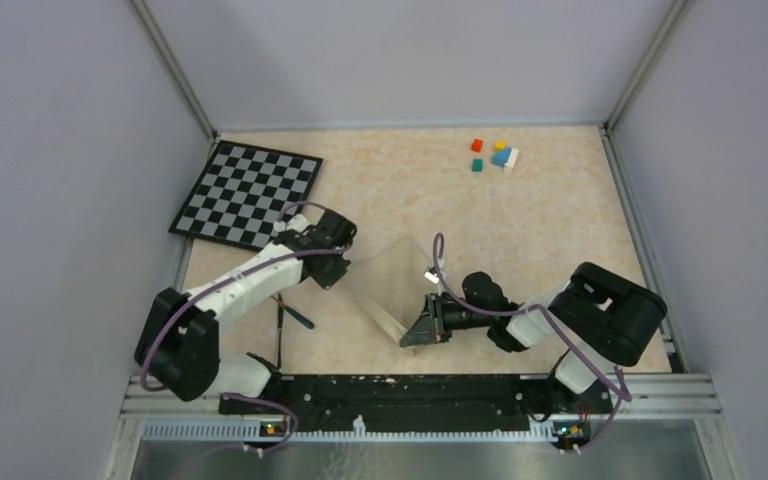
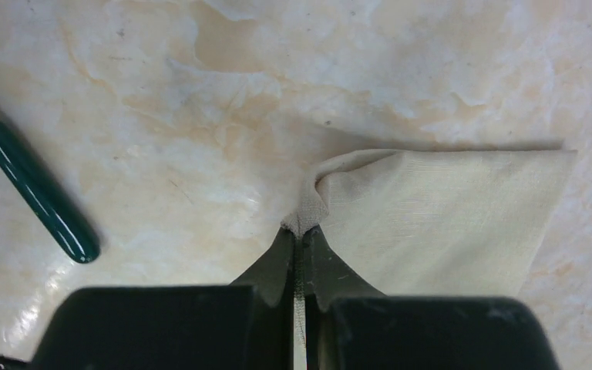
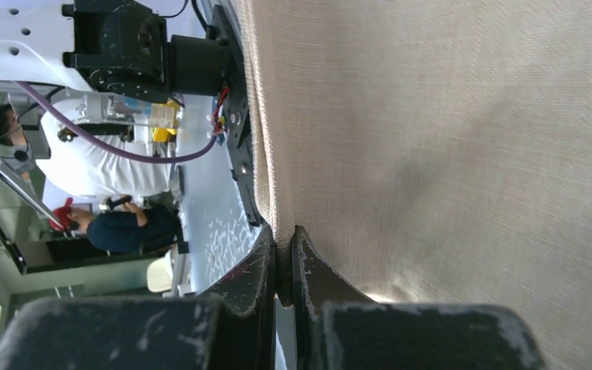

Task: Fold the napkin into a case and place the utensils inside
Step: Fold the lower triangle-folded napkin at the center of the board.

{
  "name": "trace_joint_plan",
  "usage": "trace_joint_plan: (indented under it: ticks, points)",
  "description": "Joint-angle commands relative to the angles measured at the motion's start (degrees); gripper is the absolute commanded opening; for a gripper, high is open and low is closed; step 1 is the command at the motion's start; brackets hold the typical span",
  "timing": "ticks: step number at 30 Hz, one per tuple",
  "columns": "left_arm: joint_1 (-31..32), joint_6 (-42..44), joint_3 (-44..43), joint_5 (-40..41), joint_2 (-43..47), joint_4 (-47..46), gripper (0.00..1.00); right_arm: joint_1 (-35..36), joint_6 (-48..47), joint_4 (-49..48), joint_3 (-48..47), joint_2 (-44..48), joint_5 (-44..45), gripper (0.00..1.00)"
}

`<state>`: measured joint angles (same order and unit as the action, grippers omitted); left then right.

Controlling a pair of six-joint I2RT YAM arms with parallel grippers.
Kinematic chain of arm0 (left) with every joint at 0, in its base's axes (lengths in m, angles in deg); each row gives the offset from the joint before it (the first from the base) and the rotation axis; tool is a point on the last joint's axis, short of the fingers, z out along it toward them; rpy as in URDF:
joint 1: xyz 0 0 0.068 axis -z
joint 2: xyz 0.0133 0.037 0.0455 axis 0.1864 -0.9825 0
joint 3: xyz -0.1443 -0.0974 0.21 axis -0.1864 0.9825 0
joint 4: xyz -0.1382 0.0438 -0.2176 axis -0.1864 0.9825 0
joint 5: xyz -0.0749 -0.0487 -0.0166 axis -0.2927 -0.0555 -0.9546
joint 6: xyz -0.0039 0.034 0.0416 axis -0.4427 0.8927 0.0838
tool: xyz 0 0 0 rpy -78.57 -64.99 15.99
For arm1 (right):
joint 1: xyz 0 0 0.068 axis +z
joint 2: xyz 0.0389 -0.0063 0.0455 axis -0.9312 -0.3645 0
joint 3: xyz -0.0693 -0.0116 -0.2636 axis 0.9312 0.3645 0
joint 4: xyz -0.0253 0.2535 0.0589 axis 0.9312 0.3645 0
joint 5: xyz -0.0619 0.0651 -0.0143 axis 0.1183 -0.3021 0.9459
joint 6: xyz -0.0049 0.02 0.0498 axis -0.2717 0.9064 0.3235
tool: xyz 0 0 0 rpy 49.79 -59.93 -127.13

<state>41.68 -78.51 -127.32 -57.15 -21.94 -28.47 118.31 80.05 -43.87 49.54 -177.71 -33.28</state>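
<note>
2 grips: left pincer (image 2: 301, 233) pinches napkin (image 2: 439, 220) corner — right pincer (image 3: 284, 245) clamps other edge.

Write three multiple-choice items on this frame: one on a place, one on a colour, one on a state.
1. Where on the table does the checkerboard lie?
A. far left corner
B. far right corner
C. near right edge

2. What colour is the utensil handle in the left wrist view?
A. red
B. teal-green
C. white

3. How do the left gripper and right gripper stand?
A. both open
B. only the left shut
C. both shut on the napkin

Answers:
1 A, the top view shows it by the far left corner.
2 B, the glossy handle is dark teal-green.
3 C, each wrist view shows the napkin pinched between closed fingers.
</note>
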Motion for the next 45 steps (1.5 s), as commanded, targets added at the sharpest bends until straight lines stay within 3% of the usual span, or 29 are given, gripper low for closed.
trace_joint_plan:
  ticks: [1,6,15,22,32,37,45]
  points:
    - [2.67,-15.05,-17.17,14.53,-12.34,22.39,0.0,-2.88,1.8,1.4,3.09,1.54,-4.68,0.0]
    - [4.52,-19.36,-32.33,13.89,-27.73,33.12,0.0,-5.6,-6.25,19.33,0.26,6.18,-2.44,0.0]
    - [9.85,-25.06,-52.83,18.22,-42.75,46.2,0.0,-9.7,-14.75,32.62,-0.38,8.37,1.21,0.0]
    - [9.88,-16.53,-49.47,17.0,-38.29,39.56,0.0,-8.76,-16.27,32.22,-0.54,10.99,0.26,0.0]
    - [5.6,-9.75,-33.7,15.45,-22.06,33.33,0.0,2.68,-3.31,12.31,-4.52,2.61,-2.43,0.0]
    - [5.65,-11.73,-36.22,15.68,-24.67,38.2,0.0,2.89,-1.49,8.28,-3.36,0.84,-2.98,0.0]
    - [6.8,-11.35,-43.98,14.11,-34.58,36.74,0.0,-1.26,-2.5,9.47,0.41,2.26,-2.72,0.0]
